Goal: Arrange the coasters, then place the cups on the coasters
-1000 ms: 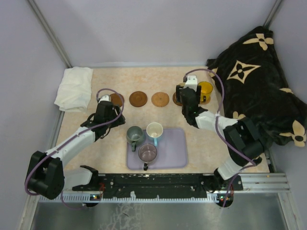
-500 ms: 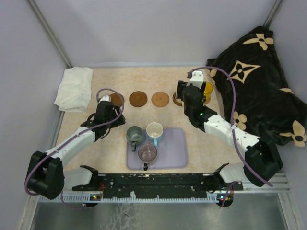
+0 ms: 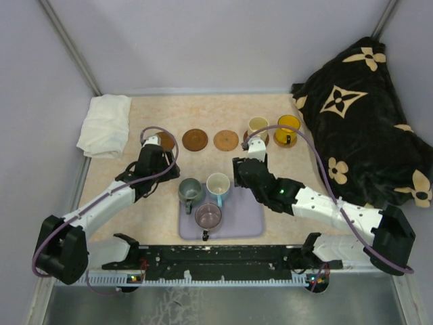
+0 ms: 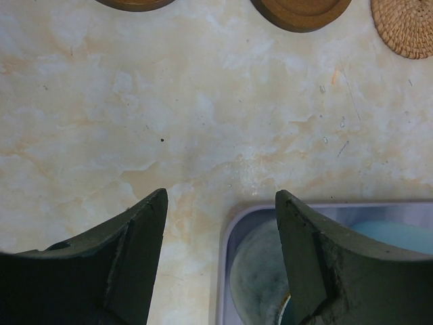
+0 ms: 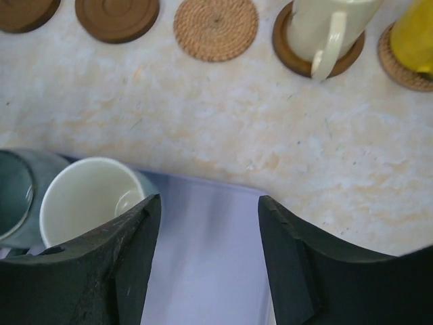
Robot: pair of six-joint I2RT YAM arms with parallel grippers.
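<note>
Three cups stand on the lavender tray (image 5: pixel 203 284). The white cup with blue (image 5: pixel 88 196) is just left of the right tool (image 5: pixel 206 203), whose jaws are parted with nothing between them over bare tray. The grey-green cup (image 5: pixel 13 196) is further to that tool's left, pressed so close to the white one that I cannot tell whether they touch. The purplish cup (image 3: pixel 208 217) sits behind the right tool, toward the arm bases. The left tool (image 4: pixel 221 196) hangs spread wide and empty, with the tray's corner and the grey-green cup under its right finger. These mugs look small, rigid and light. They are probably glazed, so smooth, slippery and breakable if knocked. A pinch across the wall at the rim, one finger inside and one outside on the side away from the handle, seems the safest hold. The narrow gap between the two neighbours leaves little room for a finger there. The tray's raised lip means a cup should be lifted clear, not slid. Ahead of the right tool lies open desk (image 5: pixel 223 115), then the coasters (image 5: pixel 116 15). Three are free ahead and to the left. To the right the cream cup (image 5: pixel 325 24) and yellow cup (image 5: pixel 416 34) each occupy one, the cream handle pointing back at the tool.
</note>
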